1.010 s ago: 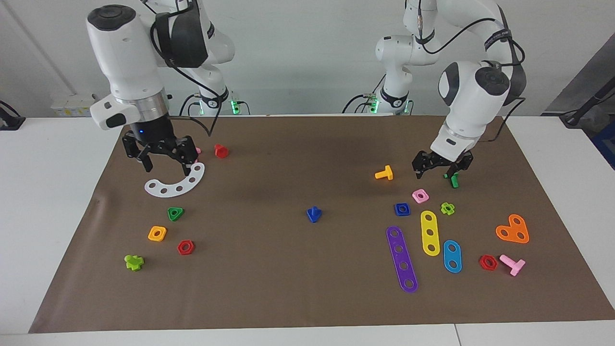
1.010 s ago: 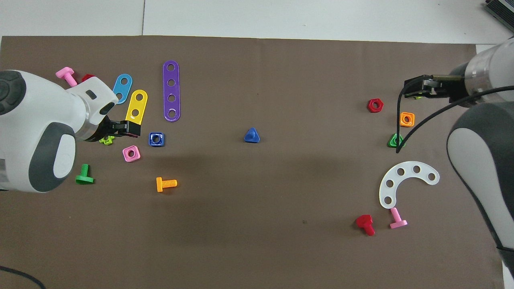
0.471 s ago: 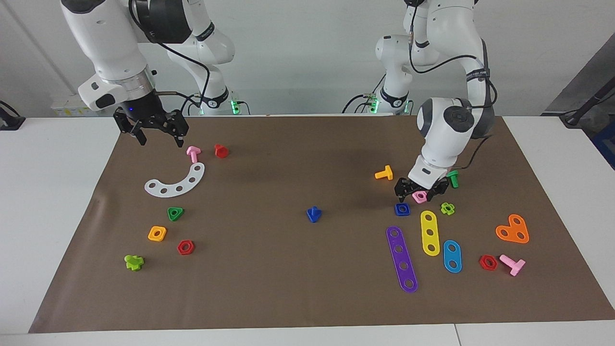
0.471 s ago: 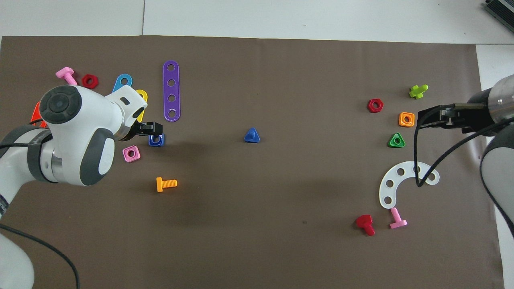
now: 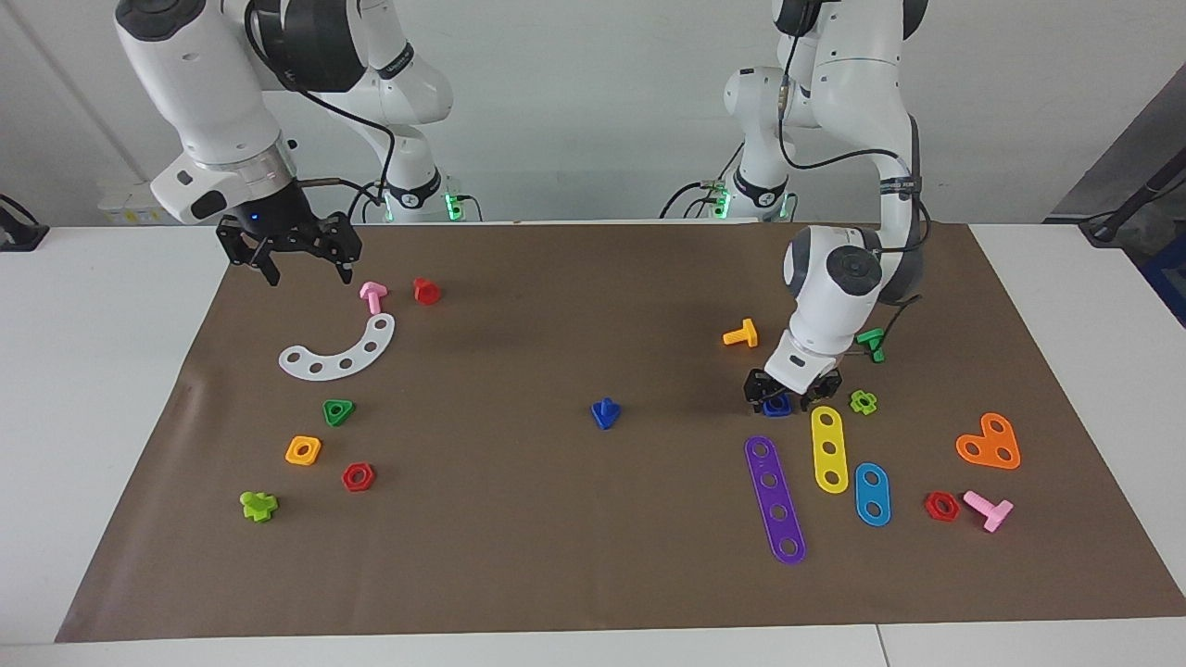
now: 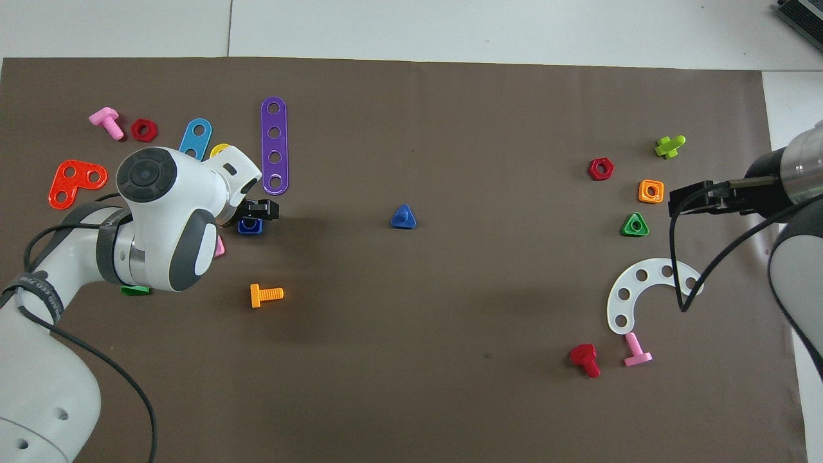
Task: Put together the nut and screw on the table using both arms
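Left tool (image 5: 784, 396) has dropped from the green bolt area onto the blue nut (image 5: 776, 405) toward the tabletop's left-arm end, fingers narrowing around it, grip unconfirmed. Right tool (image 5: 297, 262) waits open near the right-arm corner; blue screw (image 5: 605, 413) sits mid-mat.

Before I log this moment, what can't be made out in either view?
- Grip on the blue nut: the left gripper is down around it, but in both views the fingers cover its sides, so contact is unclear.
- Pink nut: hidden in the facing view; only an edge shows overhead, under the left arm.
- Green screw: mostly covered overhead by the same arm.
- Yellow strip: mostly hidden overhead by the wrist.
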